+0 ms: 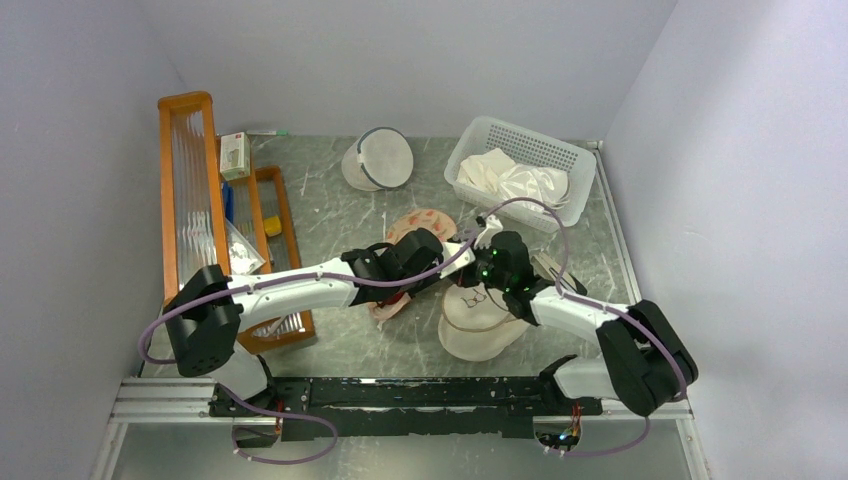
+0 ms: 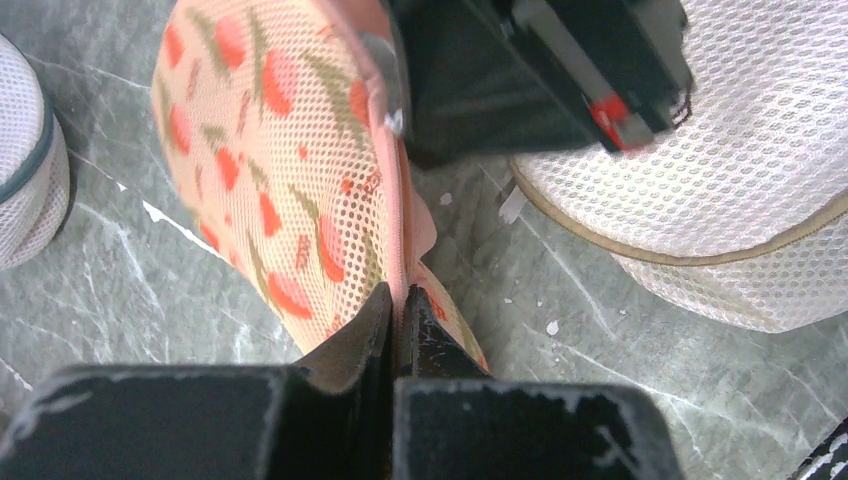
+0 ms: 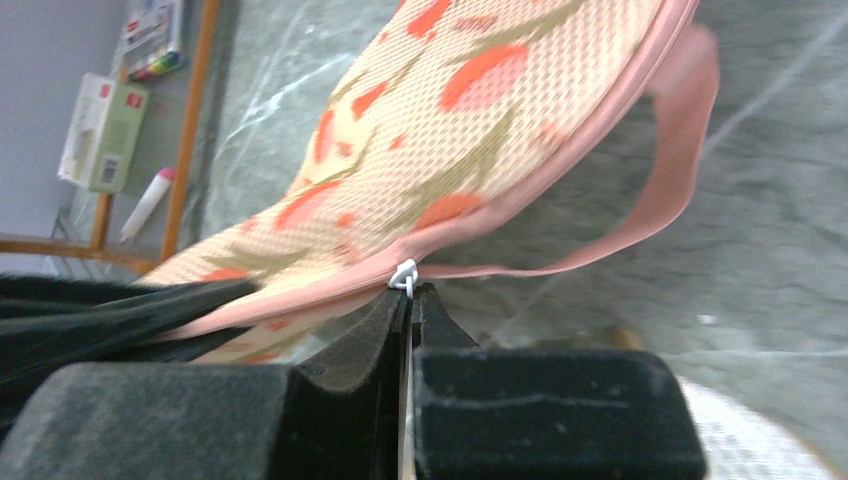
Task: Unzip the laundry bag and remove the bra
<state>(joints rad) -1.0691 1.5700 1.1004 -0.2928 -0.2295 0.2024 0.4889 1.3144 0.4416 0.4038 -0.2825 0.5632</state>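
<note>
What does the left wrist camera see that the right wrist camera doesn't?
Only the left wrist: a white mesh bag. Only the right wrist: a green box, a marker and a wooden tray. Both: a cream mesh pouch and the peach laundry bag on the grey table, its pink edge pinched by that camera's own gripper, the left gripper or the right gripper.

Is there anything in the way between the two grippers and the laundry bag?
Nothing visible. The left gripper is shut on the pink edge of the laundry bag, and the right gripper pinches its white zipper pull.
</note>
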